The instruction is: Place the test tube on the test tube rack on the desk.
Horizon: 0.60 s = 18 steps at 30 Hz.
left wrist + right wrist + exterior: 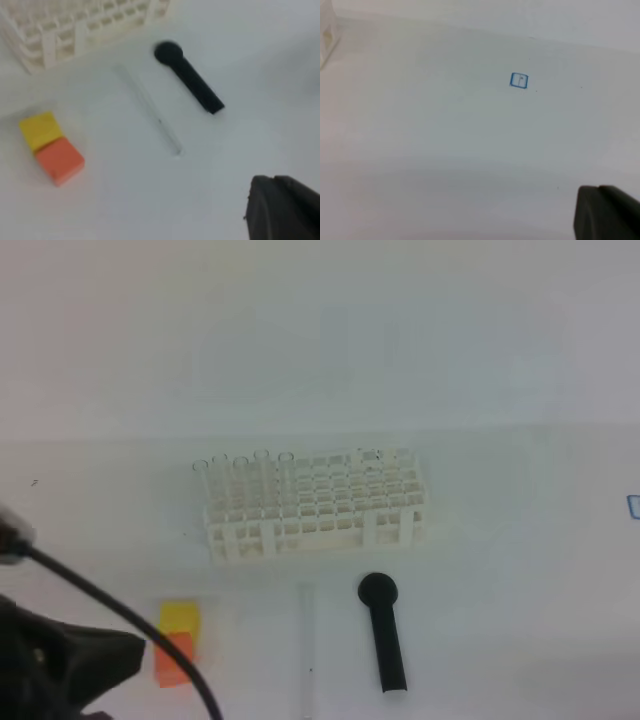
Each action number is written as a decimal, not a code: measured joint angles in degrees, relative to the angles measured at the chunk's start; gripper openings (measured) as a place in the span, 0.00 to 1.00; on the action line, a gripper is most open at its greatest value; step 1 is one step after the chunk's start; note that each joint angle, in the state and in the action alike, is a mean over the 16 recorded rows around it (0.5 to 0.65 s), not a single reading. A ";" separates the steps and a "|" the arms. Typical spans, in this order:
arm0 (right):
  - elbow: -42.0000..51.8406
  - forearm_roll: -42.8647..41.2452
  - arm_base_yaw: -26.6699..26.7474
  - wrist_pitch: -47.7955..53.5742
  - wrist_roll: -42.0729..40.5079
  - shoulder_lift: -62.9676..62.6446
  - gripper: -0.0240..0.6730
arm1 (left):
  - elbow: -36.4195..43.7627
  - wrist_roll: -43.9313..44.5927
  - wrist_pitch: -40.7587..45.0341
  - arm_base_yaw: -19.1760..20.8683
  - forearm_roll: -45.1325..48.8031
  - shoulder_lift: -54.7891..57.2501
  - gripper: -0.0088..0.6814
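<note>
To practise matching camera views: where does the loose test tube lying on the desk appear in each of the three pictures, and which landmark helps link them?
Exterior high: the test tube lies bottom centre, between the orange and yellow blocks and the black tool.
Left wrist: the tube runs diagonally through the centre.
Right wrist: not in it.
Shared landmark: the test tube rack, whose corner edge shows top left in the right wrist view.

In my high view the white plastic gridded test tube rack (317, 502) stands mid-frame on the plain white desk (500, 570); below it lie the clear thin test tube (306, 645), the black round-headed tool (384, 630) right of it, the yellow block (180, 618) and orange block (173, 660) touching, lower left
</note>
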 joint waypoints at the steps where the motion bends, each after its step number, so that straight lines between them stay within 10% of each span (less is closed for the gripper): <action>1: 0.00 0.00 0.00 0.00 0.00 0.00 0.03 | -0.95 -1.88 1.07 -1.18 1.82 2.16 0.01; 18: 0.00 0.00 0.00 0.00 0.08 0.00 0.03 | -10.45 -29.61 2.98 -19.50 17.94 36.87 0.01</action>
